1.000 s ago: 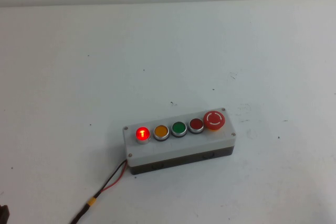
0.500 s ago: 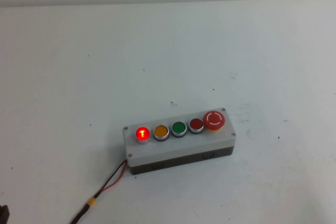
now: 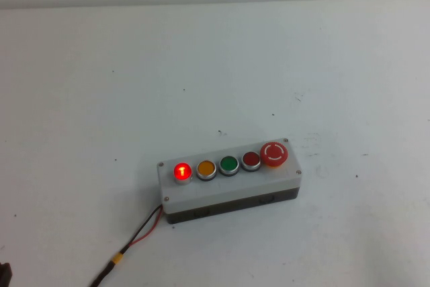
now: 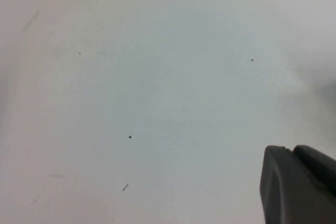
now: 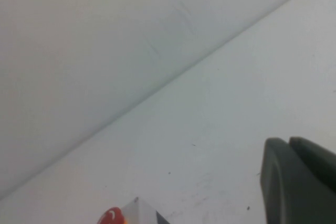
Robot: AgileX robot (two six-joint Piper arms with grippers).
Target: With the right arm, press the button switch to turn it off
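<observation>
Counter: white, lightly speckled, meeting a pale wall behind.
Box: grey, near the front, red and black wires trailing off its left end.
Button switch: leftmost of the row, glowing red.
Neighbours: orange button, green button, dark-red button, big red mushroom button.
Left gripper: over bare counter; closed.
Right gripper: raised, beyond the box's mushroom end; closed too.

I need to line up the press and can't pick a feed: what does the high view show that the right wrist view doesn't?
Only the high view shows the whole grey box: the lit button switch, amber, green and dark-red buttons, plus red and black wires. Neither gripper appears there.
Only the right wrist view shows the right gripper, above bare table beyond the box.
Both show the mushroom button and the white table.
The left gripper hangs over bare table.
</observation>
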